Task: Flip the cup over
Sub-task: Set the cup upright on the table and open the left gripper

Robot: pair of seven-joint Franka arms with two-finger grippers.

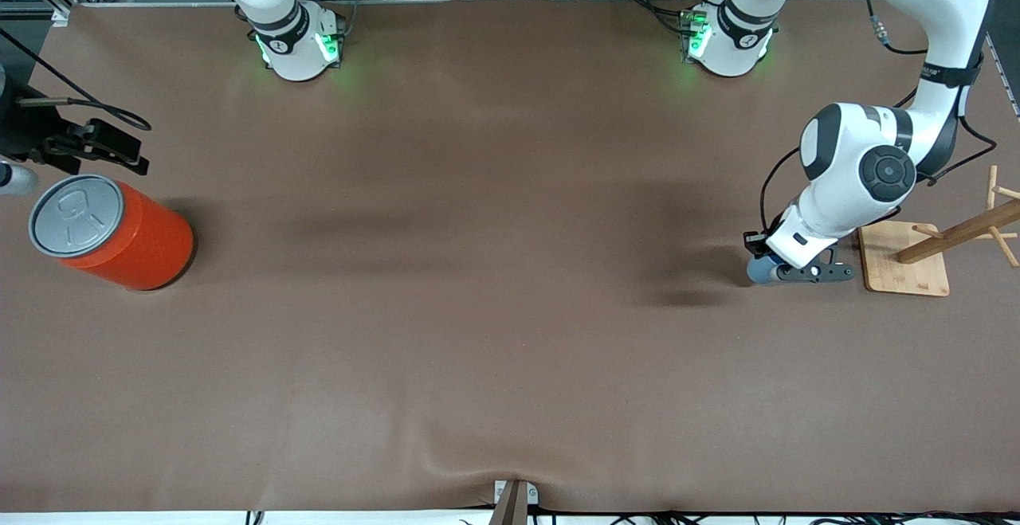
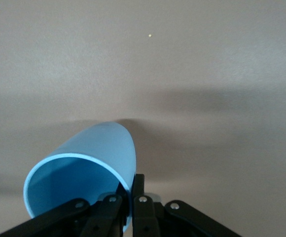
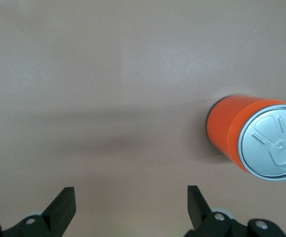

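Middle of table: bare brown cloth (image 1: pixel 494 270) from the arm bases to the edge nearest the front camera.
Right arm's end: orange canister (image 1: pixel 119 234) with grey lid stands upright; bare cloth all round it.
Right gripper (image 3: pixel 130 205): held high near the canister, fingers spread, nothing between them.
Left arm's end: wooden rack (image 1: pixel 940 250) on its board crowds the left gripper (image 1: pixel 785 270), just beside it.
Left gripper's load: light-blue cup (image 2: pixel 84 173), pinched by the rim.

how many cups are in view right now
1: the cup, light blue, is pinched at its rim by the left gripper, low over the table beside the wooden rack. The orange canister is no cup.
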